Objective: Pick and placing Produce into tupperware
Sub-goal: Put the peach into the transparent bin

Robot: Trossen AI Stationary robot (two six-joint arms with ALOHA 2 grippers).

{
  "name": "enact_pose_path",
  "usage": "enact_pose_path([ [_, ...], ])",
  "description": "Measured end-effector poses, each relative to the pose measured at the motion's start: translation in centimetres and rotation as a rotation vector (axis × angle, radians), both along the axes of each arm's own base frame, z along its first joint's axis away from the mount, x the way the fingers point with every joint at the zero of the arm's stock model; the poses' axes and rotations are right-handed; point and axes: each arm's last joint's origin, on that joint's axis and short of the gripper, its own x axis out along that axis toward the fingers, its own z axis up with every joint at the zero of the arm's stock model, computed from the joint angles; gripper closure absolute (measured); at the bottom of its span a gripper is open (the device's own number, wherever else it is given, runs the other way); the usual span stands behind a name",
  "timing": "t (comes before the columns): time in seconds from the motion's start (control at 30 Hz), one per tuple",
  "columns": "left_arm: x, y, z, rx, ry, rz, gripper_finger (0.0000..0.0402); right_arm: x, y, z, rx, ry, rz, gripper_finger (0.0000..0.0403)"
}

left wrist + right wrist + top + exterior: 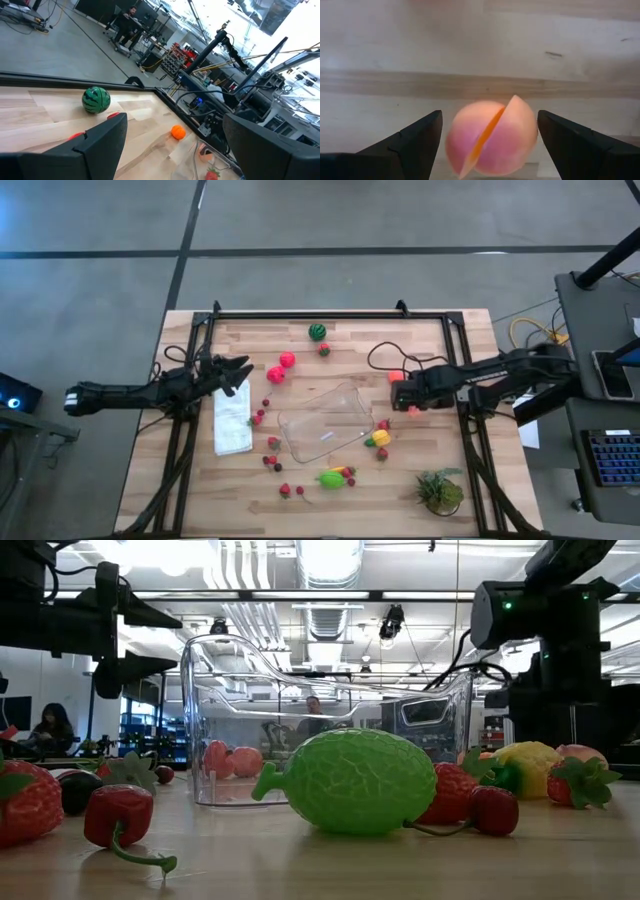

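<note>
Bench [400, 490]: pale wood planks, dark frame rails along the sides. 2 dark arms reach in, one from each side.

Tupperware [325, 425]: 1, clear rectangular tub w/ rounded corners, mid-bench, lying askew; through its wall in the low view some pinkish fruits show beyond it.

White cloth [232, 420]: 1, folded, left of the tub, just below the left claw.

Leafy green tuft [440, 490]: 1, near-right corner.

Produce, counted in the high view: 1 striped dark-green melon [317, 332] at the far edge w/ 1 small red berry [324, 349] beside it; 2 pink-red round fruits [281, 367] left of centre; 1 lime-green fruit [332, 478] in front of the tub; 1 yellow fruit [380, 438] just off the tub's right end; approx. 10 small red berries scattered left of and in front of the tub, exact no. unclear.

Peach [492, 136]: 1, pink-orange, round w/ an orange seam, on bare wood right of the tub, apart from it. It sits between the right claw [487, 145] fingers, almost no gap on either side, not pinched; claw spread.

Left claw [237, 370]: spread, holding nothing, over the bench's left part beside the cloth; the melon lies well ahead of it.
</note>
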Motion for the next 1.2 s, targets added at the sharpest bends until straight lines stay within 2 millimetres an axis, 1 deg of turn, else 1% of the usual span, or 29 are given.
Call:
enact_pose_path([
  [0.17, 0.0, 0.0, 0.0, 0.000, -0.001, 0.000, 0.0087, 0.2, 0.1, -0.3, 0.020, 0.011, 0.000, 0.0079],
  [0.27, 0.0, 0.0, 0.0, 0.000, 0.000, 0.000, 0.0087, 0.2, 0.1, -0.4, 0.020, 0.013, 0.000, 0.0083],
  [0.5, 0.0, 0.0, 0.0, 0.000, 0.001, 0.000, 0.0087, 0.2, 0.1, -0.3, 0.022, 0.011, 0.002, 0.0128],
  [0.6, 0.0, 0.0, 0.0, 0.000, 0.002, 0.000, 0.0087, 0.2, 0.1, -0.3, 0.023, 0.009, 0.005, 0.0141],
  [0.7, 0.0, 0.0, 0.0, 0.000, 0.004, 0.000, 0.0087, 0.2, 0.1, -0.2, 0.035, 0.003, 0.009, 0.0142],
  [0.8, 0.1, 0.0, -0.1, 0.000, 0.009, 0.000, 0.0087, 0.5, 0.2, 0.2, 0.045, -0.019, 0.029, 0.0134],
  [0.9, 0.1, 0.0, -0.1, 0.000, 0.013, 0.000, 0.0087, 1.4, 0.2, 1.4, 0.040, -0.095, 0.060, 0.0129],
  [1.0, 0.1, 0.0, -0.2, -0.001, 0.018, 0.000, 0.0087, 2.5, 0.1, 3.4, 0.001, -0.196, 0.084, 0.0133],
  [1.13, 0.1, 0.0, -0.2, -0.001, 0.018, 0.000, 0.0087, 4.2, -0.3, 7.1, -0.127, -0.332, 0.119, 0.0141],
  [1.2, 0.1, 0.0, -0.2, -0.001, 0.017, 0.000, 0.0087, 5.4, -0.4, 9.1, -0.172, -0.426, 0.196, 0.0142],
])
